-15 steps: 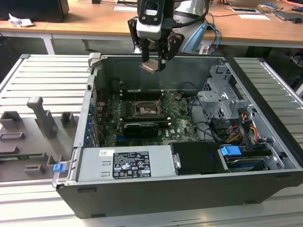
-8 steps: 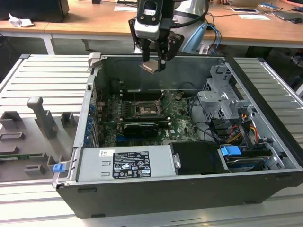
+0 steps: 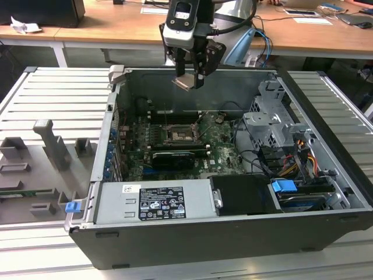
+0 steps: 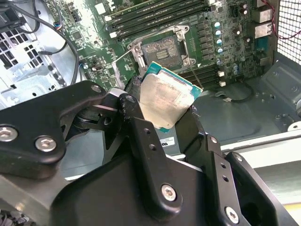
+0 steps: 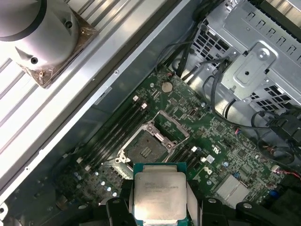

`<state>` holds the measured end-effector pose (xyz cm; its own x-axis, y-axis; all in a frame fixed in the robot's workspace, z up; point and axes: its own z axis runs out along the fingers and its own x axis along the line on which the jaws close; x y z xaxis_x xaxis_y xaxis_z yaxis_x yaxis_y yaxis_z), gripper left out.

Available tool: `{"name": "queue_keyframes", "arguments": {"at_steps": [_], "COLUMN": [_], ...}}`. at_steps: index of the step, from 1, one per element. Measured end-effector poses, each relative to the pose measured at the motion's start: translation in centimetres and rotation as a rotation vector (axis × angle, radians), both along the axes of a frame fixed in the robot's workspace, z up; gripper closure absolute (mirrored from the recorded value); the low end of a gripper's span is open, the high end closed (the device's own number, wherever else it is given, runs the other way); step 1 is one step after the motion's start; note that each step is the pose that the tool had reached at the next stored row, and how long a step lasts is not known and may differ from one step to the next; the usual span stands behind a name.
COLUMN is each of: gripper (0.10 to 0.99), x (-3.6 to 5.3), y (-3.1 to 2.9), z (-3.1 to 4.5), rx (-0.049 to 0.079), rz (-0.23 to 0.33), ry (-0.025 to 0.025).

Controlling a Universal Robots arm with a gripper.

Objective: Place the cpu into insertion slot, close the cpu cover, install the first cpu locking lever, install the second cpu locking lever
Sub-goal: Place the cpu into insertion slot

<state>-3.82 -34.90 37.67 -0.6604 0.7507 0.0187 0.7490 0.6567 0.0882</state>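
Observation:
My gripper [image 3: 189,79] hangs above the open computer case, shut on the cpu [image 3: 185,82], a thin silvery square with a green edge. Both wrist views show the cpu [image 4: 167,96] [image 5: 159,195] pinched by its sides between the black fingers [image 4: 134,106], its flat metal face visible. Below it on the green motherboard lies the insertion slot [image 3: 178,135] [image 4: 161,48] [image 5: 146,149], square, dark and empty. The cpu cover [image 5: 171,123] [image 4: 123,66] is swung open beside the slot. The cpu is well above the slot and apart from it.
Long black memory slots [image 4: 155,16] flank the socket. A black card [image 3: 172,157] lies just in front of it, with the power supply [image 3: 154,201] nearer still. A grey drive cage [image 3: 274,122] with cables fills the exterior view's right. Grey fixture blocks [image 3: 52,146] stand outside the case.

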Motion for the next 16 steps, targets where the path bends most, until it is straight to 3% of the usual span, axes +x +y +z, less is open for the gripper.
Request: {"name": "queue_keyframes", "arguments": {"at_steps": [8, 16], "gripper": [0.549, 0.549], "x": [0.0, 0.0], "y": [0.0, 0.0], "z": [-0.2, -0.22], "rx": [0.0, 0.0], "rz": [-0.008, -0.054], "ry": [-0.0001, 0.0]}}
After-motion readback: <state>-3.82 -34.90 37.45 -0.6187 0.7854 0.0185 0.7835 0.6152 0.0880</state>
